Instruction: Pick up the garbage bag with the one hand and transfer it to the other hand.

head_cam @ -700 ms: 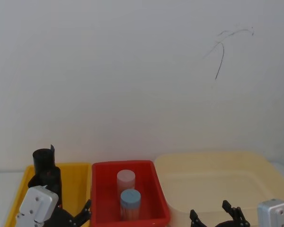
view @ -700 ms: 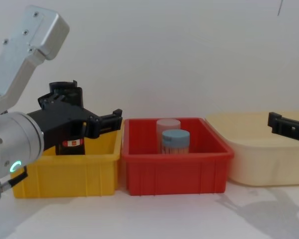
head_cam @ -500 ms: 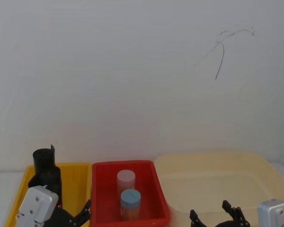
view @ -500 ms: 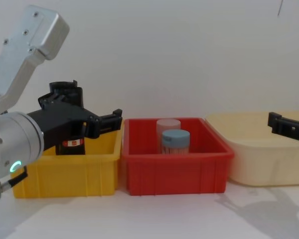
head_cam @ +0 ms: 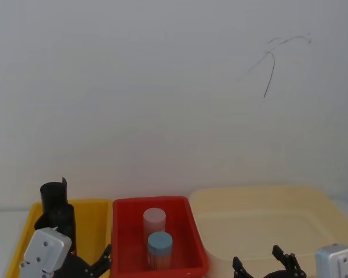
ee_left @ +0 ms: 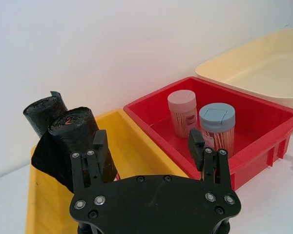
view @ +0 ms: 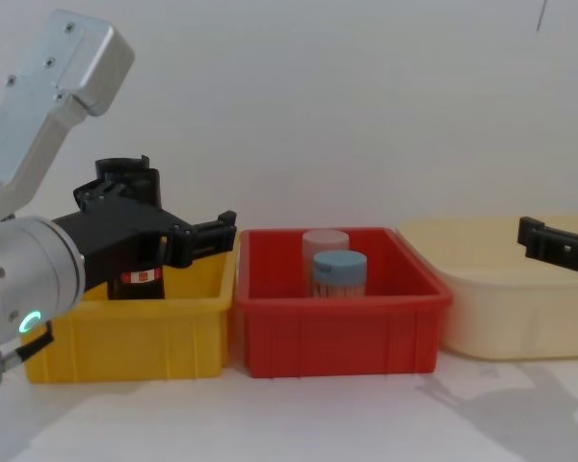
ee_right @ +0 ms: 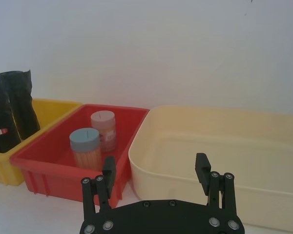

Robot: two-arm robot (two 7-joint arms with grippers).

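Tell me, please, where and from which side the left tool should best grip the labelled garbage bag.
Probably around its upper body, above the label band and clear of the yellow bin. The garbage bag stands nearly upright, so bring the open left tool in level from the front, one finger each side.
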